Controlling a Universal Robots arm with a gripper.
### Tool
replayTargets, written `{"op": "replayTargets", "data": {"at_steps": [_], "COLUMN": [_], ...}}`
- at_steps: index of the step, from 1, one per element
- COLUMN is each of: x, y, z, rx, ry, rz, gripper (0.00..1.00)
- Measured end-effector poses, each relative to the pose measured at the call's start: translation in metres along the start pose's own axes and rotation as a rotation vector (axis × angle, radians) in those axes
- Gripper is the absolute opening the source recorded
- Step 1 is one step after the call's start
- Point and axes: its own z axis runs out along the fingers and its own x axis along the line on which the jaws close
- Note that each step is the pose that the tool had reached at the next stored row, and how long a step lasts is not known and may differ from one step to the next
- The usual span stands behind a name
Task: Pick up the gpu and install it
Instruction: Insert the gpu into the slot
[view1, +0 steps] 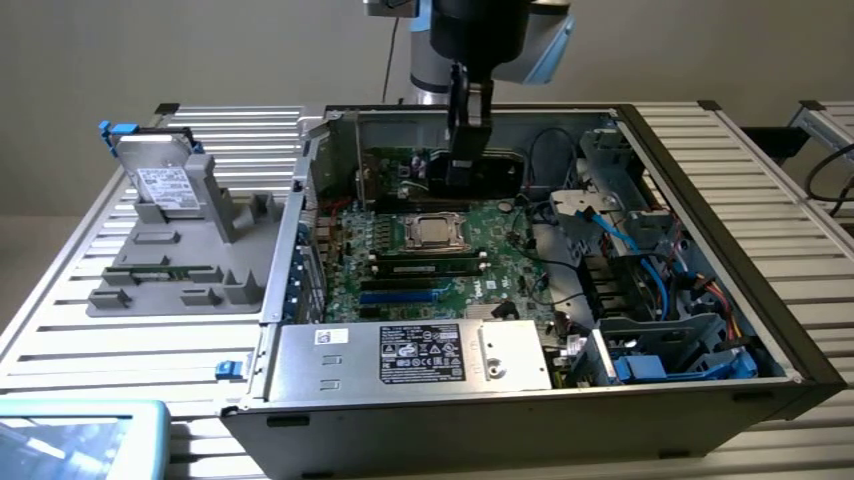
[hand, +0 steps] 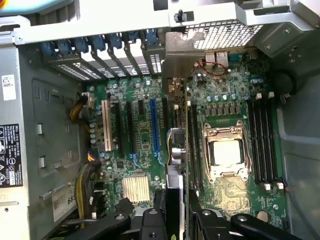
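- Your gripper (hand: 176, 220) is partly closed, clamping the gpu (hand: 176, 150) between its 2 fingers.
- The gpu hangs edge-down over the motherboard (hand: 142, 137), long axis parallel to the slots, between the blue slot (hand: 155, 125) and the CPU.

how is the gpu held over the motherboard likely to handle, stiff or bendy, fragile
Probably stiff: the gpu looks straight edge-on between the jaws. Likely fragile, with bare parts on its board. Its metal bracket at one end may make it end-heavy, so it could pivot in the grip.
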Motion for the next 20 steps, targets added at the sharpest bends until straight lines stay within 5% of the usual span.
{"op": "replayTargets", "data": {"at_steps": [6, 14, 20], "x": [0.0, -0.0001, -0.0002], "y": [0.0, 0.0005, 0.0011], "z": [0.0012, 0.0016, 0.0063], "rx": [0.0035, 0.0033, 0.0043], "ry": [0.013, 0.0157, 0.0342], "rz": [-0.057, -0.058, -0.058], "gripper": [0.28, 0.28, 0.28]}}
